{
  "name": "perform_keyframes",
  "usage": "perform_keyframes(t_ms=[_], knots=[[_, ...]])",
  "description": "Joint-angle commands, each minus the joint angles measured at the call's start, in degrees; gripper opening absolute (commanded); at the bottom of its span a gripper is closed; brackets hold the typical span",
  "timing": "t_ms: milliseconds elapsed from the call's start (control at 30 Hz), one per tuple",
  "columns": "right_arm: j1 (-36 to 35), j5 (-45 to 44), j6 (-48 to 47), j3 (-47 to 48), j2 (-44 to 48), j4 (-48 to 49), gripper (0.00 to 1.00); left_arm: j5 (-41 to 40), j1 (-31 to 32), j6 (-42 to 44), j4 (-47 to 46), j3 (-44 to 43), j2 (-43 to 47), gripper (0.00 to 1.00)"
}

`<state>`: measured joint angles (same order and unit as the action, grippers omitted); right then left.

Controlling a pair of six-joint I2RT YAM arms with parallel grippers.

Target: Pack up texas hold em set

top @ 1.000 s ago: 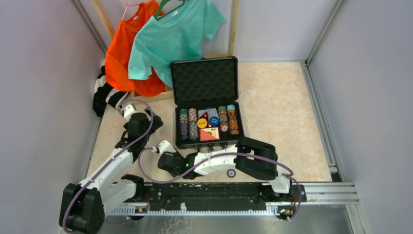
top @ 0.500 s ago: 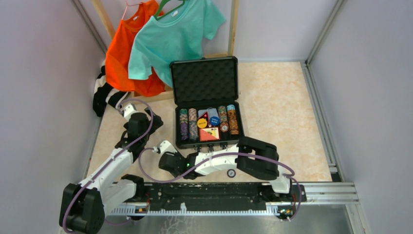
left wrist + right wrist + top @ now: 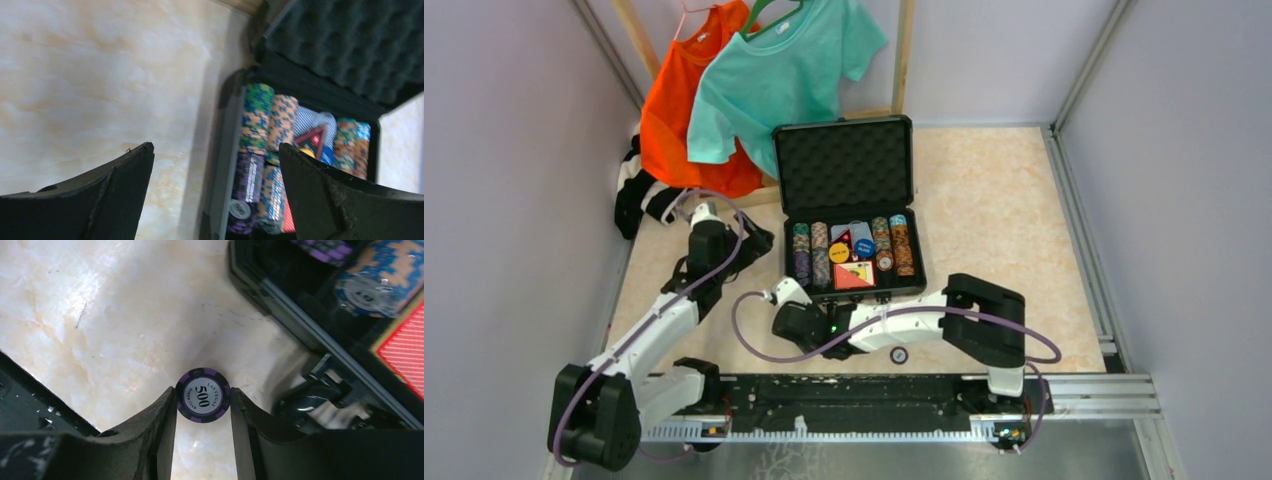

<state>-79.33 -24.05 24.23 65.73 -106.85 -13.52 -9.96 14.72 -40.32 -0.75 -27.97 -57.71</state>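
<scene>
The black briefcase (image 3: pixel 913 255) lies open, its foam lid (image 3: pixel 844 165) raised at the back. Inside lie rows of poker chips (image 3: pixel 810 255), a red card box (image 3: pixel 854 276), and a yellow button (image 3: pixel 838 252) beside a blue one (image 3: pixel 865 246). My right gripper (image 3: pixel 203 401) is shut on a purple 500 chip (image 3: pixel 203 395), held on edge above the table just off the case's near left corner (image 3: pixel 250 275). My left gripper (image 3: pixel 216 147) hangs open just short of the case's left rim (image 3: pixel 225 150), with the chip rows (image 3: pixel 255 125) beyond it.
A small round disc (image 3: pixel 899 355) lies on the table under the right arm. An orange shirt (image 3: pixel 679 110) and a teal shirt (image 3: pixel 784 70) hang on a wooden frame at the back left, above black-and-white cloth (image 3: pixel 639 190). Grey walls close both sides.
Both arms have shifted right toward the case. The right gripper carried the purple chip closer to the case's near left corner, and the left gripper came nearer its left rim.
</scene>
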Motion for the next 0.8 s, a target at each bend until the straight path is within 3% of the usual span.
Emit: perform_keyframes(t_ms=[0,200,533,767], knots=[[1.67,-2.82,-0.26,-1.29,6.43,0.68,0.37,16.09,-0.23,0.42,-2.73,-2.64,-3.85,0.99],[3.88,-4.3,-1.73,-3.45,11.33,0.21,0.38,31.53,0.75,-0.44,-8.99,-1.27,-9.24,0.99],[7.76,-5.04,-4.73,-5.46,19.71,0.08,0.38,35.12,1.19,2.33,-4.57,-1.73,-2.53,0.99],[9.24,-3.87,-6.78,-5.29,22.68,0.78,0.38,42.63,2.01,2.44,-7.5,-1.31,-1.5,0.91]])
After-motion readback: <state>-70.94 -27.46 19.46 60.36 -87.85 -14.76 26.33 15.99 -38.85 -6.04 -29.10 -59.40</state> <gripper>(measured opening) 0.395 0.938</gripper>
